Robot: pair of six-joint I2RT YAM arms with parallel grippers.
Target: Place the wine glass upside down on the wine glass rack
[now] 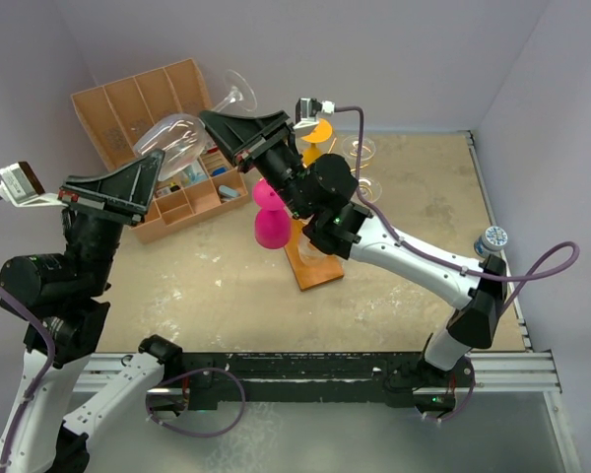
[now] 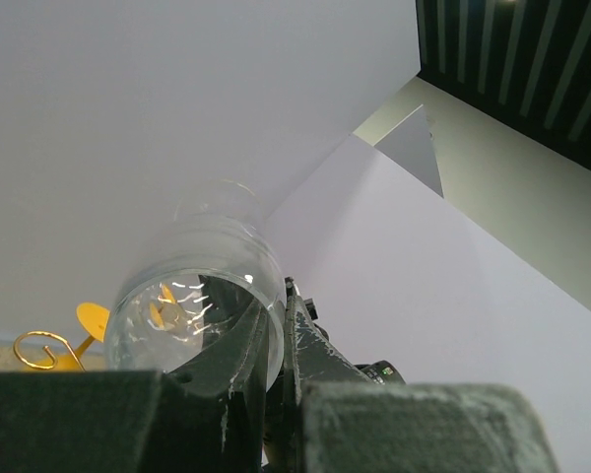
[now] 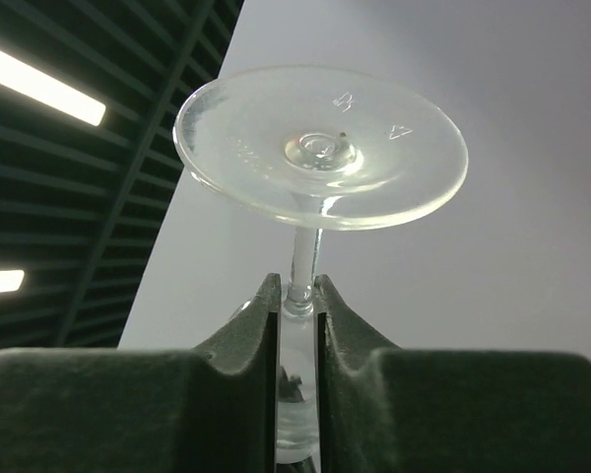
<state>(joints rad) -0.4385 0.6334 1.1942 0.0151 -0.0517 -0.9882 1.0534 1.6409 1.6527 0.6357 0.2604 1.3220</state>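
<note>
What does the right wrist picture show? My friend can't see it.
A clear wine glass has its stem pinched between the right arm's dark fingers, round foot above them. Behind are a pale wall and dark slatted ceiling with strip lights.

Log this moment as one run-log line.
phase: two-arm mid-air hold | left gripper: pinching wine glass bowl | right gripper: clamped on stem | wine glass rack: not reached

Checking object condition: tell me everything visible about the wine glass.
The wine glass is clear, with a round bowl, thin stem and flat disc foot carrying small moulded marks. It looks empty and intact, held in the air roughly on its side over the compartmented box, foot toward the back wall. The left gripper pinches its bowl wall; the right gripper clamps its stem.
</note>
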